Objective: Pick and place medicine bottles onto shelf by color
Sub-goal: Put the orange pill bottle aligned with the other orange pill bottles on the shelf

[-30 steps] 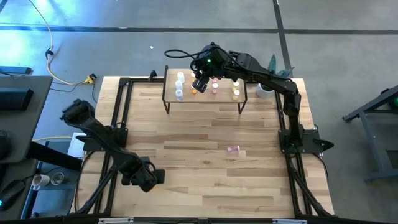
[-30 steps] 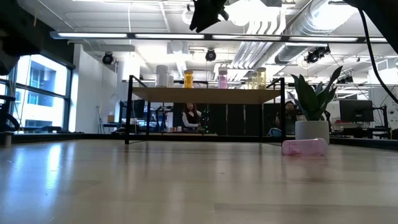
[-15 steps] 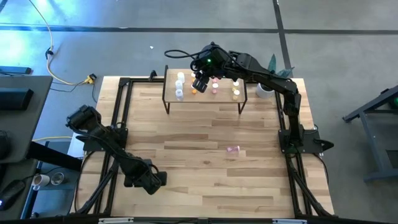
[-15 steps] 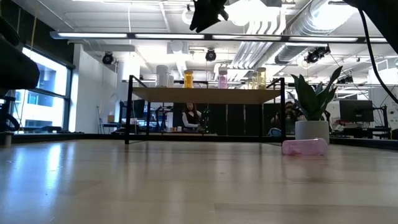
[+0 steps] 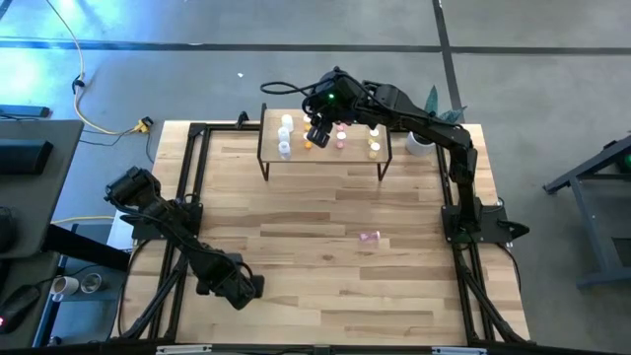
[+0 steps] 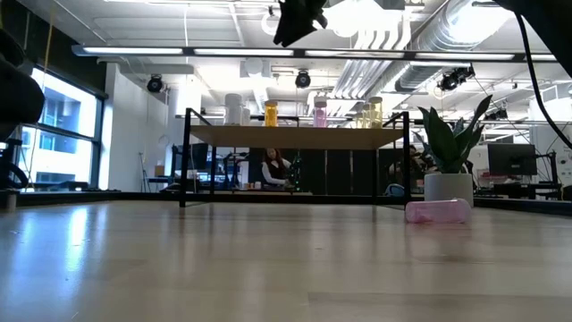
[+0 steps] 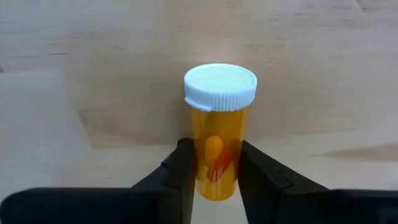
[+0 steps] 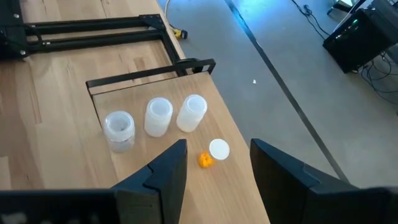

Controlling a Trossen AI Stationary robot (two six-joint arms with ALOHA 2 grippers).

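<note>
Left gripper closed on small orange translucent medicine bottle with white ribbed cap, dark fingers pinching the lower body from both sides, cap end pointing sideways. Bottle's long axis crosswise to the fingers, so a lift should carry it sideways; whether base touches the light wood tabletop cannot be told. From above, left gripper low over the near-left part of the tabletop, well apart from the shelf.

Low riser shelf with light wood board and thin black legs along the far edge, about centred. On it: clear bottles at the left end, two orange bottles next, pink and yellow farther right. Orange group thus lies far-right of the held bottle, across the table.

Right gripper hanging above the shelf over the orange bottles, fingers apart, nothing between them.

Pink bottle lying on its side mid-table, nearer the right arm.
</note>
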